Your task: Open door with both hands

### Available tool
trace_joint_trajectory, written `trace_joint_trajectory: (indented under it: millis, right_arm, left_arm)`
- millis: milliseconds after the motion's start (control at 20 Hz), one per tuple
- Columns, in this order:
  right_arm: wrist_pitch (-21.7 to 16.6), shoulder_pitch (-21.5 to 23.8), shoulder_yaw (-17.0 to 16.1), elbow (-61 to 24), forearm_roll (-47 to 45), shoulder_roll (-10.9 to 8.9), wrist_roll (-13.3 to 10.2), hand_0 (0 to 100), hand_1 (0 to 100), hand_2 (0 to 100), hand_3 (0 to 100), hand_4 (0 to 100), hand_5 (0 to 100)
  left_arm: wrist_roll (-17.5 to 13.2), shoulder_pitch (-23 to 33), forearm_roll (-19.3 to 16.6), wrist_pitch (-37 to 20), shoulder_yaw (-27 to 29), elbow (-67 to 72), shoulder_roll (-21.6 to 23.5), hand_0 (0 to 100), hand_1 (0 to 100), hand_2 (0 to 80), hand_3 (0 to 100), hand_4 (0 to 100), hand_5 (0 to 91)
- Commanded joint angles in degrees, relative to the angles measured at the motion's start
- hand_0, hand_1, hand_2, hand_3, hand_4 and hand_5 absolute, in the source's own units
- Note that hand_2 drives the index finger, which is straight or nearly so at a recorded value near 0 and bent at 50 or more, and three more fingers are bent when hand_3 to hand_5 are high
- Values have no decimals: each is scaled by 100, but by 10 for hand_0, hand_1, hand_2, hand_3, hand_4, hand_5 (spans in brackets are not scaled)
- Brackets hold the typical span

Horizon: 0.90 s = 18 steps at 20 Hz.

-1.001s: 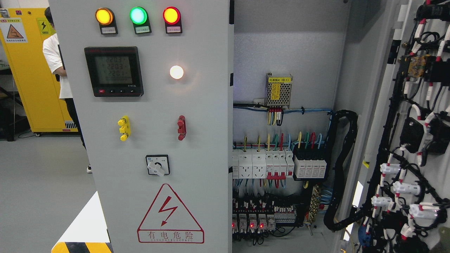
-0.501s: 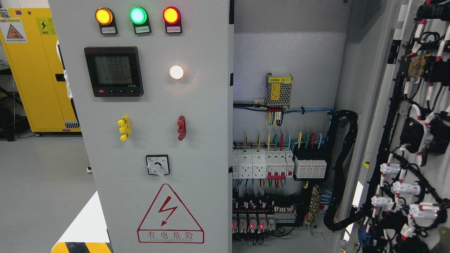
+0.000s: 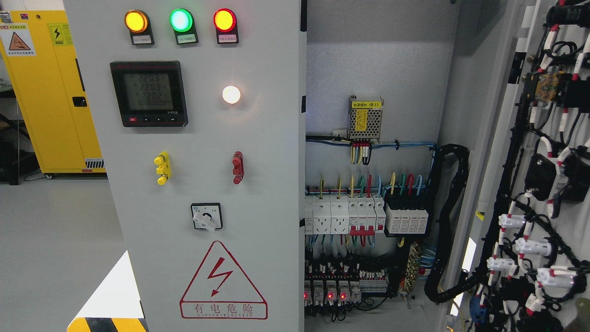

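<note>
A grey electrical cabinet fills the head view. Its left door (image 3: 258, 138) faces me and stands shut, carrying three lit indicator lamps (image 3: 180, 20), a digital meter (image 3: 148, 93), a yellow handle (image 3: 162, 168), a red handle (image 3: 238, 167) and a rotary switch (image 3: 206, 216). The right door (image 3: 544, 166) is swung wide open at the picture's right, showing wiring on its inner side. Between them the cabinet interior (image 3: 373, 216) shows breakers and coloured wires. Neither of my hands nor arms is in view.
A yellow safety cabinet (image 3: 50, 87) stands at the back left on grey floor (image 3: 55, 240). A black-and-yellow striped marking (image 3: 108, 324) lies at the bottom left. A thick black cable bundle (image 3: 449, 221) hangs inside the cabinet's right wall.
The person in a white shirt who stood behind the left door's edge has gone out of sight. The doors have not moved.
</note>
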Motion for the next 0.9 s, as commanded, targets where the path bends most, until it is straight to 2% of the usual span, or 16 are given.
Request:
trace_joint_trajectory:
  millis: [0,100,200,300,350,501,701,851]
  right_arm:
    - [41,-850,94,-868,21,257,-11,0,500,40,0,0,0]
    - [338,-1193,190,-833,47,362,-11,0,500,40,0,0,0]
    - [839,-1562,357,-798,82,433,-2,0,500,40,0,0,0]
    - [1121,-1904,463,-632,100,512,-2,0,500,40,0,0,0]
    - [1192,-2115,472,-500,161,582,-2,0,500,40,0,0,0]
    - [1306,-2634,463,-35,556,591,-2,0,500,40,0,0,0]
    - [1465,-3293,428,563,610,618,-11,0,500,40,0,0,0]
    - [1754,-3768,367,862,619,723,-11,0,500,40,0,0,0]
  left_arm:
    - [-20,116,2,-27,17,-3,-20,120,556,0,0,0,0]
    - [-20,125,10,-27,17,-3,-3,120,556,0,0,0,0]
    - [-20,134,10,-27,26,6,33,120,556,0,0,0,0]
    - [-29,125,10,-27,17,-3,6,120,556,0,0,0,0]
    - [-29,125,10,-27,17,-12,-20,120,556,0,0,0,0]
    - [-20,125,10,-27,17,-12,-20,120,556,0,0,0,0]
    - [-29,125,10,-27,17,-12,-20,120,556,0,0,0,0]
    - [-29,125,10,-27,17,-12,-11,120,556,0,0,0,0]
